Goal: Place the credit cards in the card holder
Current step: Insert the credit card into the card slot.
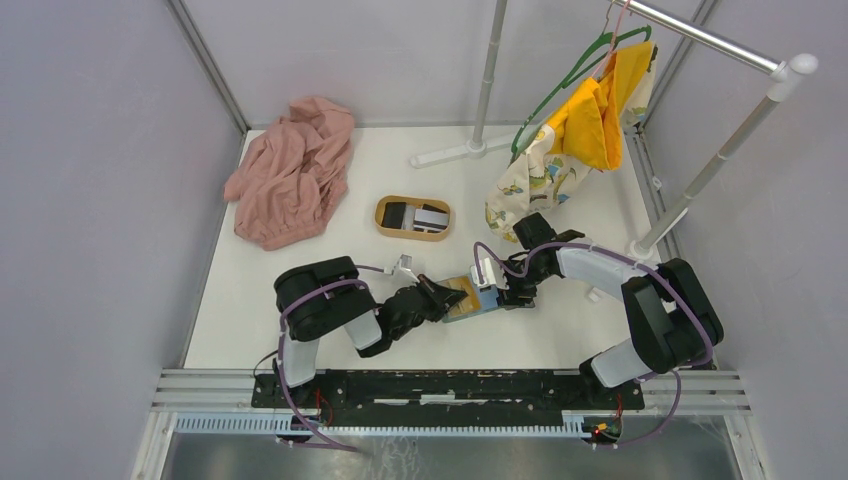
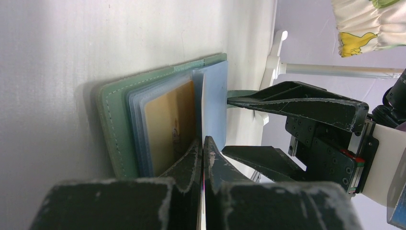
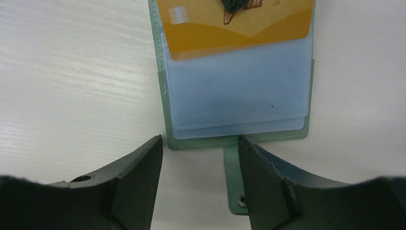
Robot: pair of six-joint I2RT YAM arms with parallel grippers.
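From above, a white table [image 1: 250, 320] is carrying the open holder [image 1: 472, 298] near its front middle, and both arms are meeting over it: the left gripper [image 1: 447, 292] is reaching in from the left, the right gripper [image 1: 508, 290] from the right. Farther back, well apart from the holder, an oval tray [image 1: 384, 212] is holding several cards [image 1: 420, 217], some black and some grey-white. A pink cloth [image 1: 290, 175] is lying at the back left. In the left wrist view, the left gripper's fingers [image 2: 187, 165] are pressing tightly together on a thin pale card [image 2: 201, 110], seen edge-on. This card is standing against the holder's blue sleeves, just beside a gold card [image 2: 174, 120] sitting in a slot. In the right wrist view, the right gripper's jaws are standing wide apart and gripping nothing. They are straddling the holder's near edge, and one finger is overlapping the green tab [image 3: 232, 182]; whether it is touching cannot be told.
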